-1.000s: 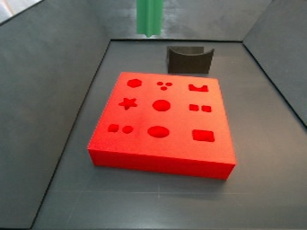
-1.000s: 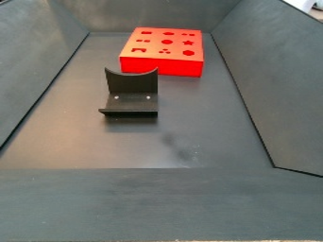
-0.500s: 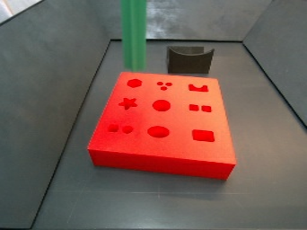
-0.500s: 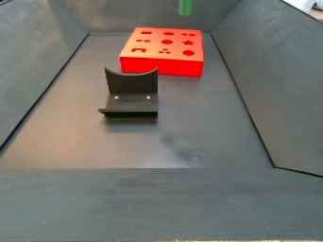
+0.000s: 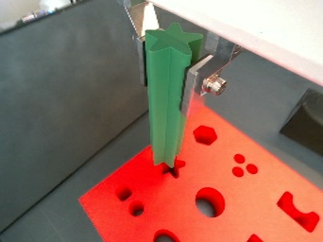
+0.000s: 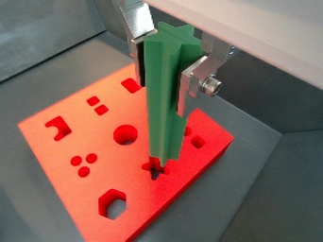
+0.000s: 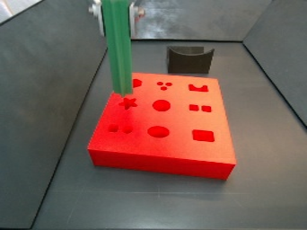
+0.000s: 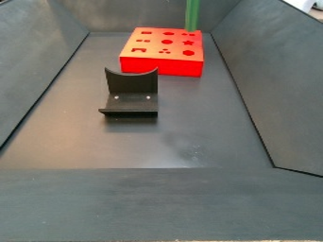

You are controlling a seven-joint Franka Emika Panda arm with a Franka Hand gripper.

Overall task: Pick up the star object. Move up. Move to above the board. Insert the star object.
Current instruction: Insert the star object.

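My gripper [image 7: 114, 11] is shut on the star object [image 7: 118, 49], a tall green peg held upright over the board [image 7: 162, 144], a flat red slab with shaped holes. The peg's lower end hovers just above the star hole [image 7: 127, 103] near the slab's left edge; it has not entered yet. Both wrist views show the silver fingers [image 5: 202, 74] [image 6: 195, 76] clamping the peg [image 5: 168, 104] [image 6: 164, 95] near its top, its tip over the star hole [image 5: 172, 171] [image 6: 154, 171]. In a side view only the peg [image 8: 192, 13] shows above the board [image 8: 161, 62].
The dark fixture [image 7: 189, 59] stands behind the board, also seen in a side view [image 8: 130, 95] on the grey floor nearer the camera. Sloping grey walls [image 7: 60, 81] close in the bin on all sides.
The peg has come forward from the back of the bin and down to just above the board, ending over the star hole. The gripper's fingers now show at the top of a side view.
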